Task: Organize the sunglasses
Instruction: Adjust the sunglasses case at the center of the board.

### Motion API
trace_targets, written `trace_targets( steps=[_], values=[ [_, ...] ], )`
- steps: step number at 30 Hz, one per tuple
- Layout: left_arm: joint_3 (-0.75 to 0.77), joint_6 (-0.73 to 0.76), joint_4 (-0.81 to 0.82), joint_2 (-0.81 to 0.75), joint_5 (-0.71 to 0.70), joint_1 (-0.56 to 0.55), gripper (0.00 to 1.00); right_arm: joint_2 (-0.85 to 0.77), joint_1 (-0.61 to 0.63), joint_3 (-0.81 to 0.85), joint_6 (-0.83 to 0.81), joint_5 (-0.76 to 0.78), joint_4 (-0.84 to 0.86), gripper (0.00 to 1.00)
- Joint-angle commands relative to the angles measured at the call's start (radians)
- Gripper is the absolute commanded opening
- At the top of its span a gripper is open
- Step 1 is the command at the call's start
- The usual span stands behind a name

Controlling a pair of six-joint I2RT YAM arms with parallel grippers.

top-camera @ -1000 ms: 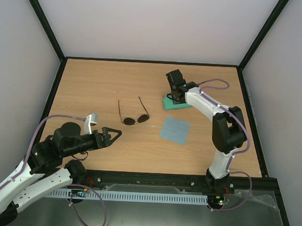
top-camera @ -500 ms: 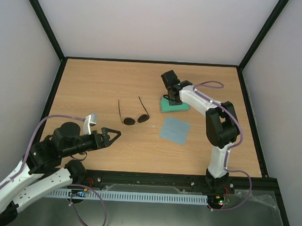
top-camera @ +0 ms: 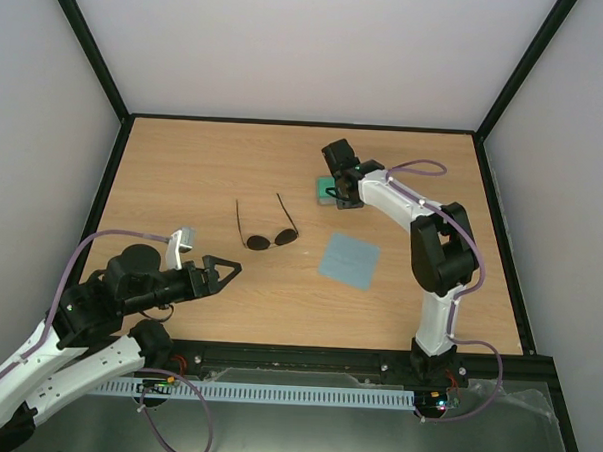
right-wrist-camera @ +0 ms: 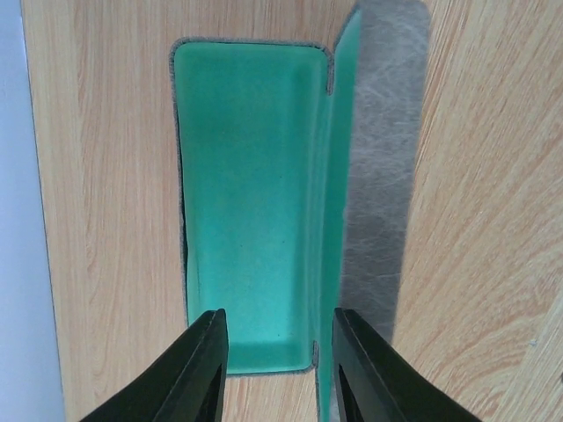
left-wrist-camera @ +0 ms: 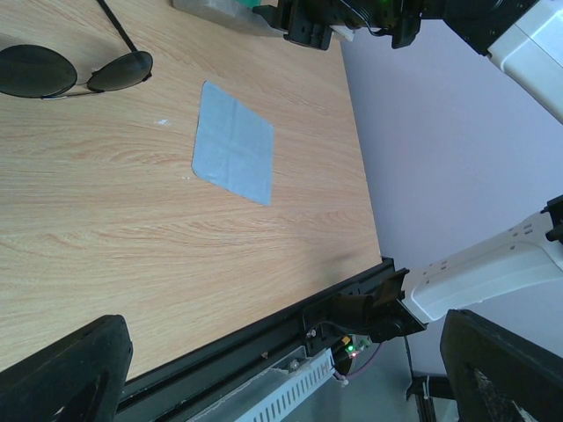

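From above, we see the left tool (top-camera: 222, 271) spread, with the sunglasses (top-camera: 270, 239) on the desk (top-camera: 184, 171) just ahead of it. The right tool (top-camera: 332, 193) hangs over the case (top-camera: 324, 184). The left wrist view puts the sunglasses (left-wrist-camera: 75, 70) ahead, beside the cloth (left-wrist-camera: 233, 154). In the right wrist view, the spread fingers (right-wrist-camera: 202, 369) are over the near end of the open case, with the upright lid by the right finger.

Small sunglasses (top-camera: 271, 240) (left-wrist-camera: 119, 70) with two round dark lenses and a thin dark wire frame lie on the wooden tabletop (top-camera: 184, 171), near its centre. Both temple arms are unfolded and point toward the far edge; the lenses face the near edge.
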Motion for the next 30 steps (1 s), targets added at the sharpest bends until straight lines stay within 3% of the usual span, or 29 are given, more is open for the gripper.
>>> trace_targets(
  steps=[1,5,12,14,30],
  values=[
    [0.001,0.011,0.008,0.001,0.012,0.005,0.99,0.015,0.006,-0.020,-0.006,0.029,-0.017,0.35],
    [-0.006,0.009,0.014,0.001,0.014,0.004,0.99,-0.001,0.006,-0.071,-0.012,0.032,0.020,0.33],
    [-0.018,0.003,0.023,0.001,0.016,0.005,0.99,-0.044,0.007,-0.158,-0.027,0.040,0.064,0.05],
    [-0.024,0.003,0.030,0.001,0.018,0.005,0.99,-0.062,0.006,-0.209,-0.022,0.037,0.093,0.02],
    [-0.041,-0.001,0.051,0.008,0.020,0.004,0.99,-0.139,0.006,-0.348,-0.057,0.055,0.172,0.01]
  ],
)
